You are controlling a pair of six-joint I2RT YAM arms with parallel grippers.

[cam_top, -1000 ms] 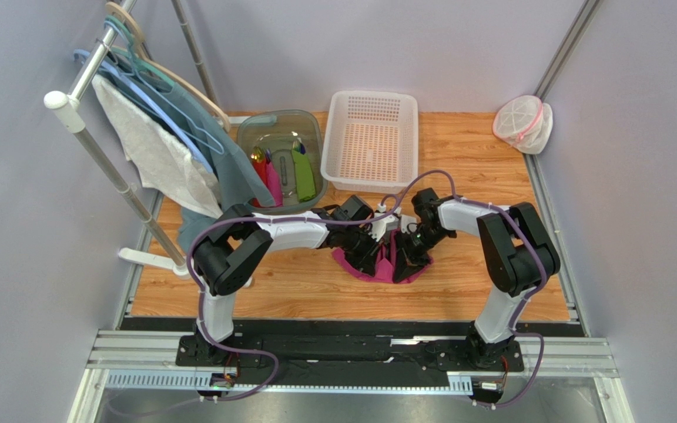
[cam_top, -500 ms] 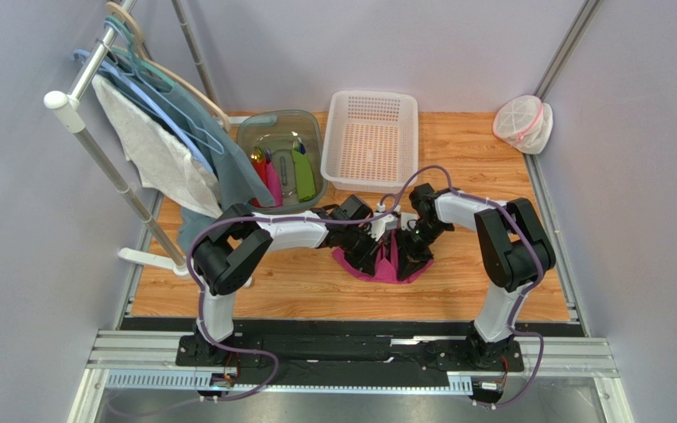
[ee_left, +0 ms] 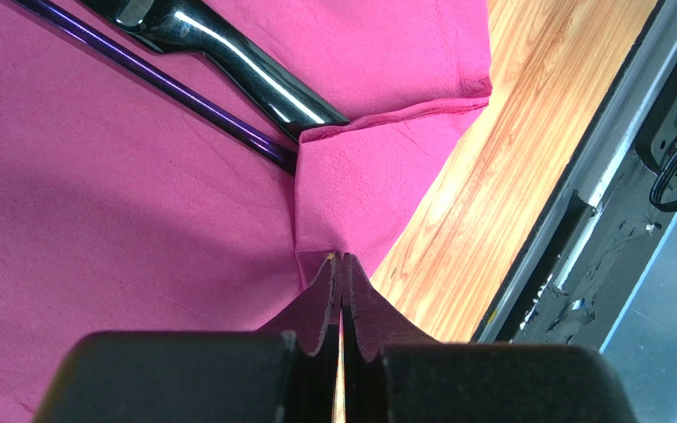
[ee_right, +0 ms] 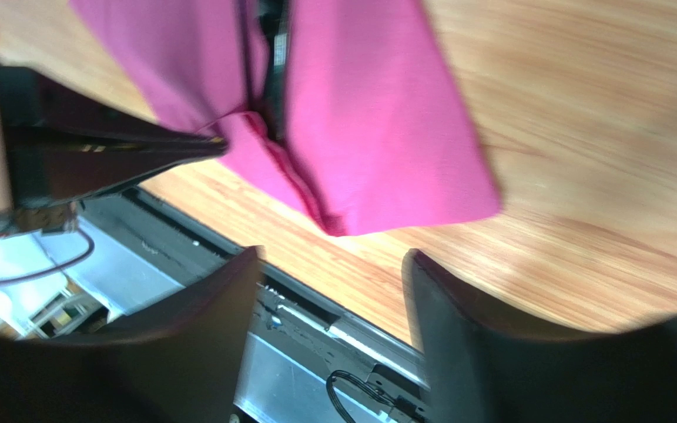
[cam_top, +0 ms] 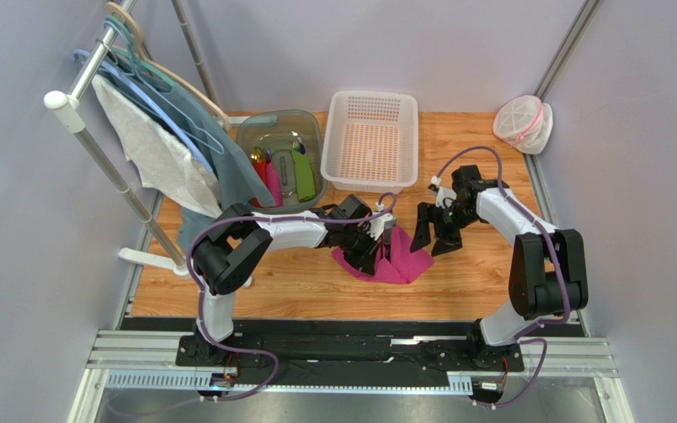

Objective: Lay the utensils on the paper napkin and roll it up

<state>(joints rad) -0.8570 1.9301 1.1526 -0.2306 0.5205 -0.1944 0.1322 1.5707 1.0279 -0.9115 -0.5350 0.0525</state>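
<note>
Mid-frame in the top view, left gripper (ee_left: 342,269) pinches a folded corner of the paper napkin (cam_top: 408,263) with knife (ee_left: 245,62) and spoon (ee_left: 183,95) lying on it, right gripper (cam_top: 434,236) wide and empty just right, so I'd roll slowly, keeping both tucked in.

The napkin (ee_left: 139,220) is reading as thin matt paper, faintly fibrous. The knife (ee_left: 254,69) and spoon (ee_left: 183,94) are showing glossy smooth plastic — sharp highlights running along both. The table (ee_left: 457,203) is presenting wood grain with slight sheen — the basket (cam_top: 371,141), perforated white plastic.
</note>
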